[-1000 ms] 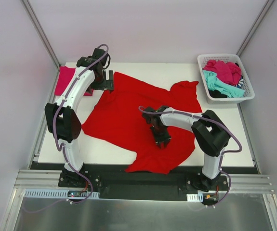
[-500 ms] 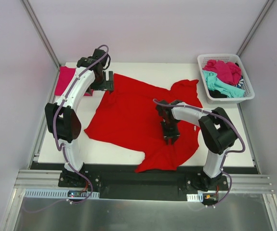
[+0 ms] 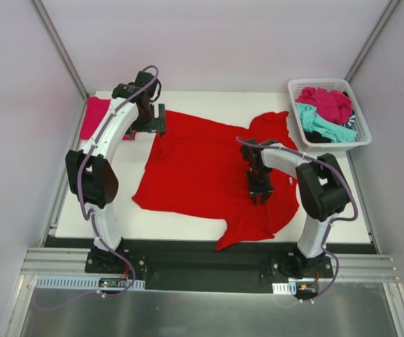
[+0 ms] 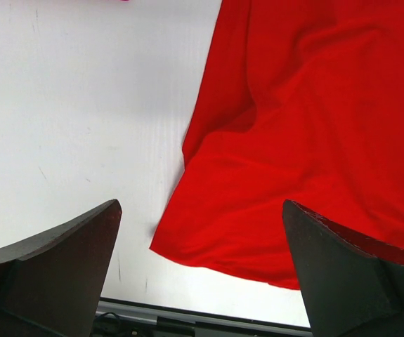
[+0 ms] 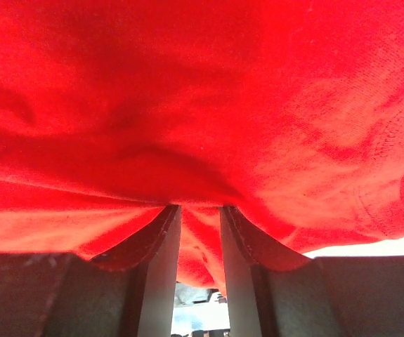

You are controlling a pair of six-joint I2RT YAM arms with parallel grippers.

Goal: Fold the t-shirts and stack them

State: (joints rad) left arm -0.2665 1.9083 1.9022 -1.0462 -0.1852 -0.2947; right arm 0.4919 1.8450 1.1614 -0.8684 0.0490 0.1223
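Observation:
A large bright red t-shirt (image 3: 202, 165) lies spread across the white table. My right gripper (image 3: 260, 193) is on its right part, shut on a pinched fold of the red cloth (image 5: 202, 91), which fills the right wrist view and bunches between the fingers (image 5: 161, 246). At the shirt's far left corner my left gripper (image 3: 156, 119) hangs wide open, nothing between its fingers. Its wrist view shows the shirt's edge (image 4: 307, 126) below on the bare table. A magenta-pink t-shirt (image 3: 93, 116) lies at the far left edge.
A white lattice basket (image 3: 326, 81) stands at the far right corner with magenta (image 3: 328, 102), teal (image 3: 321, 128) and dark shirts piled inside. Metal frame rails run along the table's near edge (image 3: 202, 249).
My right gripper has moved to the right and a little farther back, dragging the red shirt with it; the shirt's near part has shifted right. The left arm has stayed where it was.

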